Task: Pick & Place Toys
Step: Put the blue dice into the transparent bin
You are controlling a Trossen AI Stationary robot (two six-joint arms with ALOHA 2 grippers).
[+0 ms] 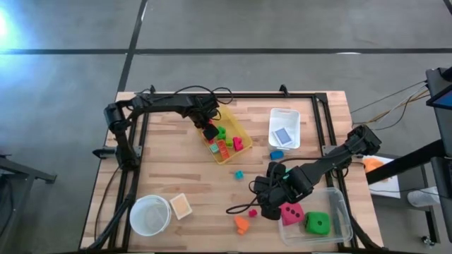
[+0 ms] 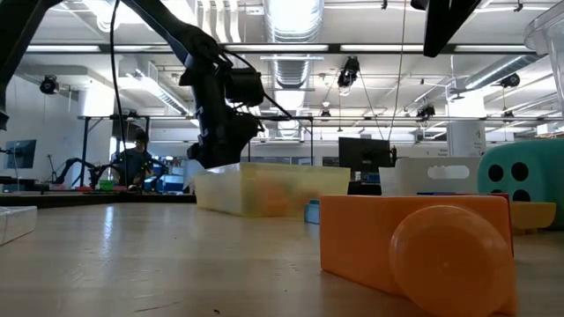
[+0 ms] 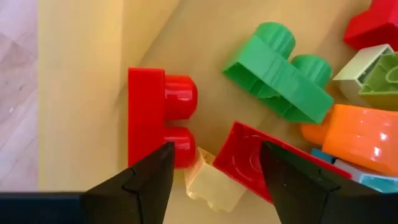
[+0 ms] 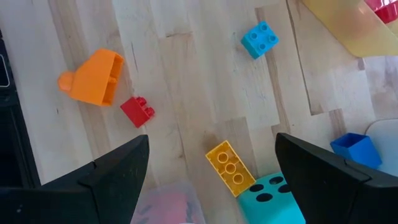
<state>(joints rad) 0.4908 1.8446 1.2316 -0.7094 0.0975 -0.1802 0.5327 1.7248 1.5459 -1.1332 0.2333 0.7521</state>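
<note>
My left gripper (image 3: 214, 168) stands open, pointing down into the yellow bin (image 1: 242, 152) at the table's middle. Under it lie toys: a red block (image 3: 155, 115) on its side, a second red block (image 3: 255, 158) between the fingertips, a green block (image 3: 277, 71) and an orange one (image 3: 360, 137). My right gripper (image 4: 211, 174) hangs open above the table's near right, over a yellow block (image 4: 230, 167) and a teal die (image 4: 273, 199). On the wood lie an orange block (image 4: 93, 78), a small red block (image 4: 137, 112) and a cyan block (image 4: 260, 39).
A clear bin (image 1: 339, 204) at the near right holds a pink die (image 1: 292, 213) and a green die (image 1: 317, 224). A white bin (image 1: 284, 116) stands at the far right, a round white bowl (image 1: 150, 215) and a small tan box (image 1: 181, 205) at the near left.
</note>
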